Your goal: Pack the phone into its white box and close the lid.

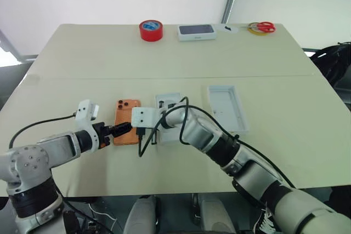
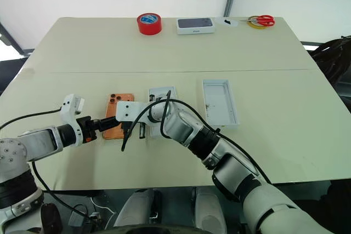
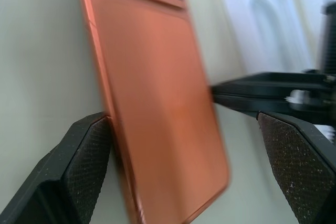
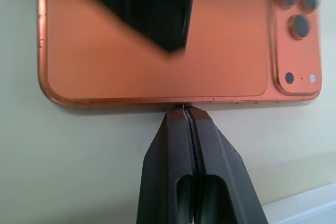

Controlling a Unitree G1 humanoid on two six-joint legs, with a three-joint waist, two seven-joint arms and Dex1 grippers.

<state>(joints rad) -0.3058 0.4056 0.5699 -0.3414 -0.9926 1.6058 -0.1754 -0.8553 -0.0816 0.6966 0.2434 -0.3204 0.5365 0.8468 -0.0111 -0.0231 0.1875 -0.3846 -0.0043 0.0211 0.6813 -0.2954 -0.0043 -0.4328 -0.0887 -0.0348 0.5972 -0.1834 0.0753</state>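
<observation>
The orange phone (image 1: 127, 118) lies flat on the table, back up, with its camera block at the far end. My left gripper (image 1: 118, 131) is open at the phone's near end, with one finger (image 3: 84, 156) outside the left edge and the other (image 3: 294, 150) past the right edge. My right gripper (image 4: 185, 111) is shut on nothing, its tip touching the phone's right long edge. A white insert (image 1: 166, 102) with an oval recess lies under my right arm. Further right lies a shallow white tray (image 1: 227, 108), open side up; I cannot tell whether it is the white box or the lid.
At the table's far edge stand a red tape roll (image 1: 151, 29), a dark-topped white box (image 1: 196, 32) and red-handled scissors (image 1: 264, 27) on a yellowish ring. A black cable (image 1: 143, 143) loops from my right wrist beside the phone.
</observation>
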